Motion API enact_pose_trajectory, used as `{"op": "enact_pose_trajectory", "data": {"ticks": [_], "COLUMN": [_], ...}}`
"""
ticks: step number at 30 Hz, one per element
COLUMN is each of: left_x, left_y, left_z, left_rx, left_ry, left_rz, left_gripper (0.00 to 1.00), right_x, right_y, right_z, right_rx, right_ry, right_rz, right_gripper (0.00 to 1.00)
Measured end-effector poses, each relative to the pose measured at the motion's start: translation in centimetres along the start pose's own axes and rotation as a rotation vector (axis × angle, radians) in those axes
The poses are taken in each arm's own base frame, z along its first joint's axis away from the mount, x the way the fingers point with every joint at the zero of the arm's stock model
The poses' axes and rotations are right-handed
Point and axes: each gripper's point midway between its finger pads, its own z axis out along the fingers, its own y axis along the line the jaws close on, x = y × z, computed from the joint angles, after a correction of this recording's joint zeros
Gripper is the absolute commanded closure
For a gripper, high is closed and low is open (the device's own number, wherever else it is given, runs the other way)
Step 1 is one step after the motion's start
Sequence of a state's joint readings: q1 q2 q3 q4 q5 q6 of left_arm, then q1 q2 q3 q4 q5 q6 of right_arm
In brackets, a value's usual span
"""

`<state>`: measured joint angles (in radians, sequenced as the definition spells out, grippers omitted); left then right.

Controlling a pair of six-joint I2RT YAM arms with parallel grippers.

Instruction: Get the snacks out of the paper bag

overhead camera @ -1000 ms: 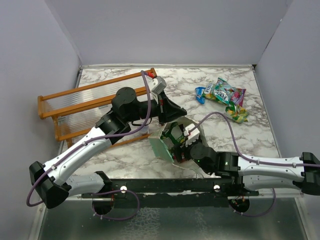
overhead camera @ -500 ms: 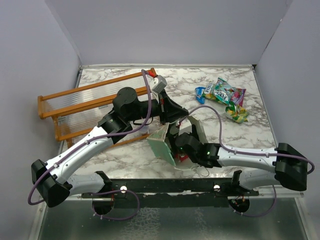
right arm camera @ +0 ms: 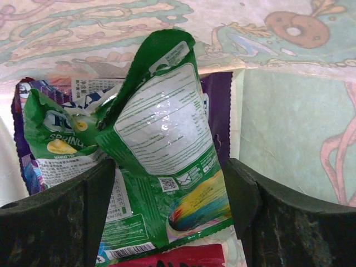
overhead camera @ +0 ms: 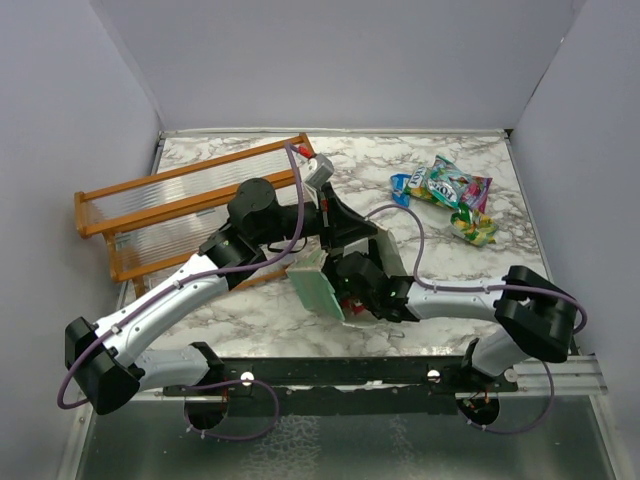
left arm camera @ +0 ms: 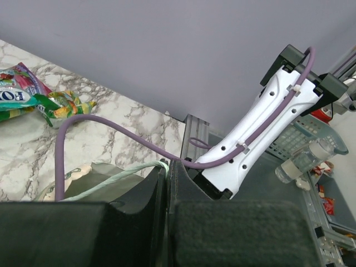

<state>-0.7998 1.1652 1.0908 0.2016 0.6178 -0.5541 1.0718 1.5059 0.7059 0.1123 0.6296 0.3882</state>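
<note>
Paper bag [overhead camera: 318, 290] tipped over mid marble table [overhead camera: 260, 318], both grippers on it
Left gripper [left arm camera: 168, 167] is clamped together on the bag's string handle [left arm camera: 128, 173] at the rim. Right gripper [right arm camera: 169, 183] is inside the bag, fingers [right arm camera: 55, 211] wide apart either side of a green packet [right arm camera: 161, 139], not squeezing it; purple packet [right arm camera: 219, 105] sits behind. Loose snacks [overhead camera: 450, 190] lie well apart at the table's far right

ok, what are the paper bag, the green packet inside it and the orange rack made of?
Paper bag: matte printed paper, judging by its creased, folded walls.
Green packet: probably thin glossy plastic film; it shows glare spots and crinkles.
Orange rack: the frame looks like wood, and the clear ribbed panels are likely plastic.
</note>
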Motion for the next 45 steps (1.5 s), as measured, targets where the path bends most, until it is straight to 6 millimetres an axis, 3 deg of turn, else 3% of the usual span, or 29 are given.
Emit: {"op": "enact_pose_trajectory", "data": {"ticks": [4, 8, 14, 19, 27, 35, 45], "left_x": [0.4, 0.6, 0.4, 0.4, 0.0, -0.4, -0.8], "left_y": [0.2, 0.1, -0.2, -0.1, 0.7, 1.3, 1.8], "left_z": [0.0, -0.2, -0.5, -0.5, -0.5, -0.5, -0.8], "left_rx": [-0.004, -0.005, -0.004, -0.005, -0.045, -0.081, -0.126], "left_ry": [0.006, 0.008, 0.0, -0.001, -0.022, -0.043, -0.065], "left_rz": [-0.014, -0.019, -0.014, -0.002, 0.02, 0.035, 0.054], "left_gripper": [1.0, 1.0, 1.0, 1.0, 1.0, 1.0, 1.0], "right_x": [-0.9, -1.6, -2.4, -3.3, -7.7, -6.8, -8.6], "right_y": [0.2, 0.9, 1.5, 1.7, 1.8, 0.3, -2.1], "right_z": [1.3, 1.9, 2.0, 0.6, -5.4, -8.6, -13.0], "right_rx": [-0.016, -0.048, -0.081, -0.136, -0.301, -0.35, -0.363], "right_ry": [-0.04, -0.073, -0.092, -0.089, -0.184, -0.165, -0.209], "right_rz": [0.012, -0.011, -0.046, -0.058, -0.011, 0.003, 0.054], "right_gripper": [0.41, 0.7, 0.88, 0.95, 0.99, 0.99, 0.99]}}
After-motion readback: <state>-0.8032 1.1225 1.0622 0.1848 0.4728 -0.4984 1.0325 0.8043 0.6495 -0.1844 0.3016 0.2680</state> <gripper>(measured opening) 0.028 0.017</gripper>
